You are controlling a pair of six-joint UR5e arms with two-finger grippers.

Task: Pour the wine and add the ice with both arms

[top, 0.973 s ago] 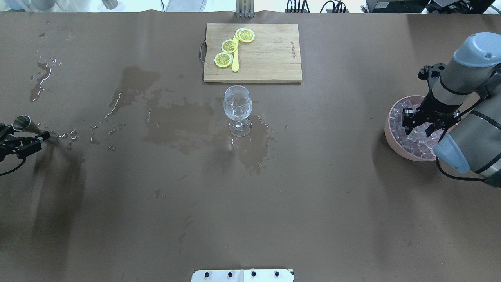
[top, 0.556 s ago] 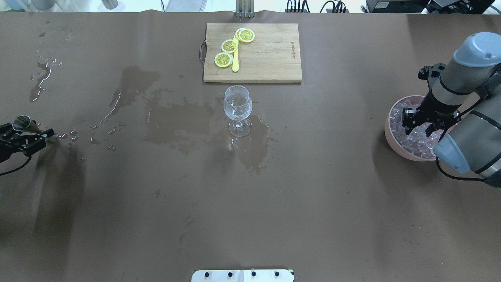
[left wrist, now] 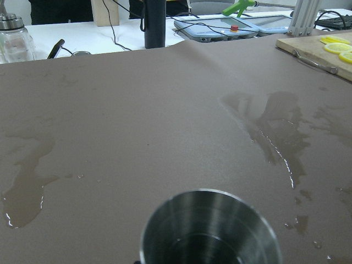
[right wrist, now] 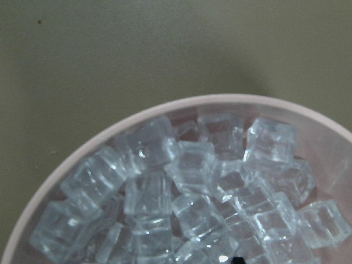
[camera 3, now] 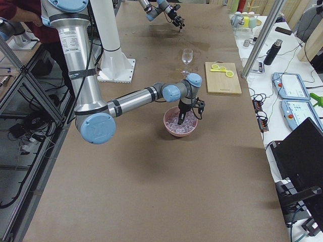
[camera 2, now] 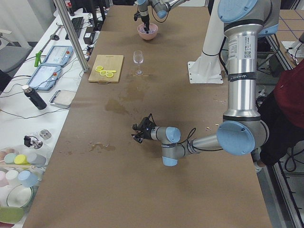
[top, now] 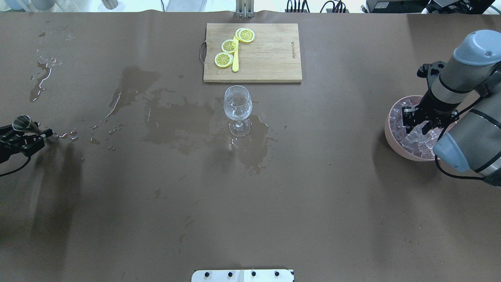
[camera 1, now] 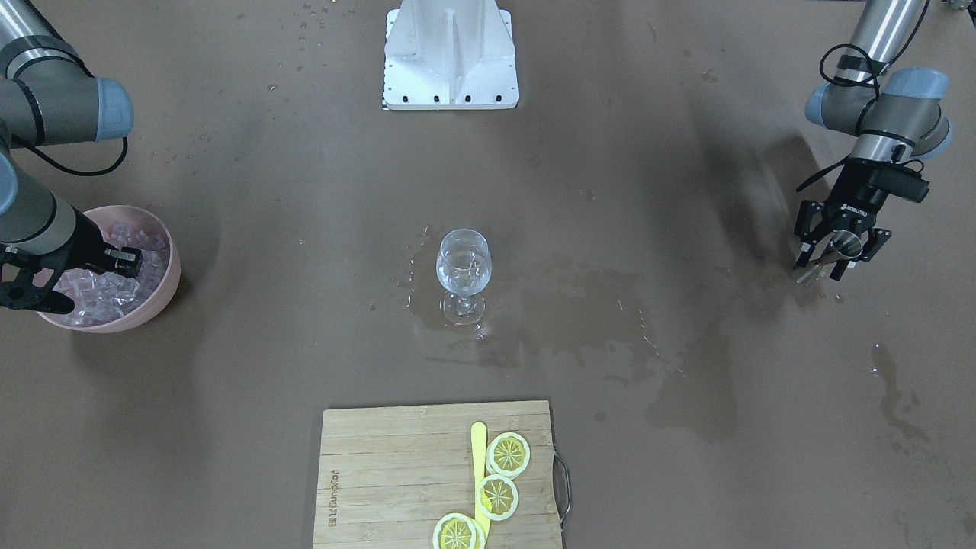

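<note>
The left claw (camera 1: 834,253) is closing around a small metal cup (left wrist: 209,233). The cup's long axis is upright: open mouth uppermost, narrow end lower. A few droplets sit inside it. White lettering on this claw's body is too small to read with certainty.

The right claw (top: 418,124) points straight down with its fingers apart, tips among the ice (right wrist: 190,168). The ice is heaped directly beneath it in a pink bowl (top: 391,135).

The stemmed glass (top: 237,106) stands upright, stem vertical, between the two claws and well apart from both. The wine (top: 237,113) in its bowl is hardly visible. Spilled puddles spread from the glass toward the left claw.

Beyond the glass lies a cutting board (top: 270,55) with lemon slices (top: 229,46). Its burnt-in mark is not legible.
</note>
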